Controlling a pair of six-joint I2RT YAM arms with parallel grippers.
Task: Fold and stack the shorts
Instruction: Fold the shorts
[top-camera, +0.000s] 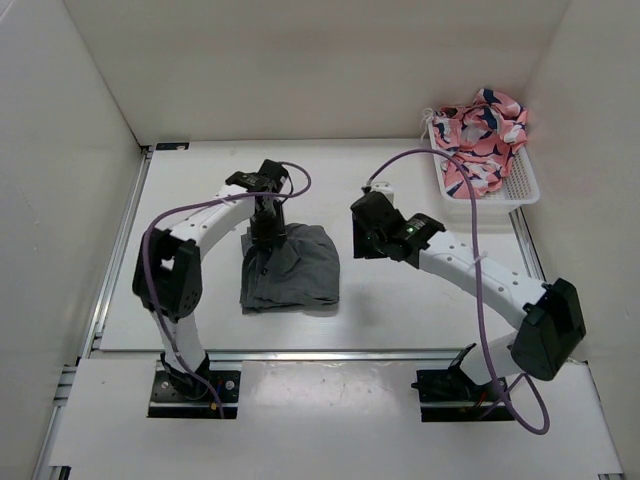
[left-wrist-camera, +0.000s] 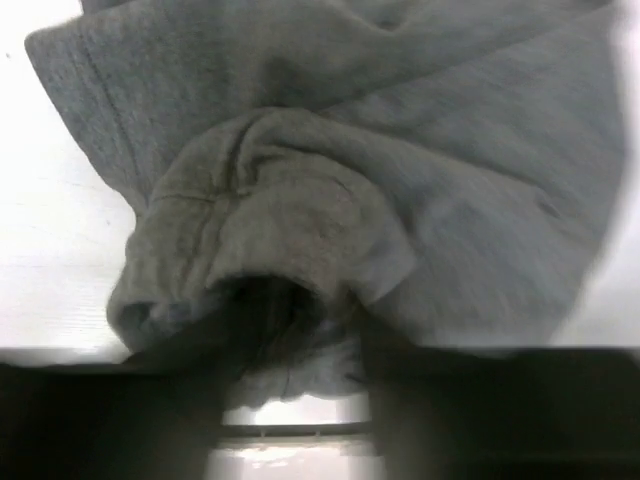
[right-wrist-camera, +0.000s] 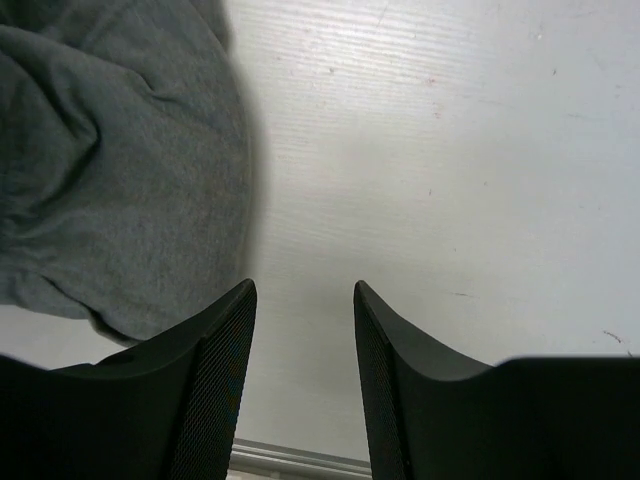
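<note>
The grey shorts lie in a roughly folded, rumpled heap in the middle of the table. My left gripper stands on the heap's far left corner. In the left wrist view the shorts fill the frame, and a bunched fold of cloth lies between the open dark fingers of the left gripper. My right gripper hovers just right of the shorts, open and empty. The right wrist view shows it over bare table, with the shorts' edge to the left of the fingers.
A white basket at the back right holds pink and navy patterned cloth. White walls close in the table on the left, back and right. A metal rail runs along the near edge.
</note>
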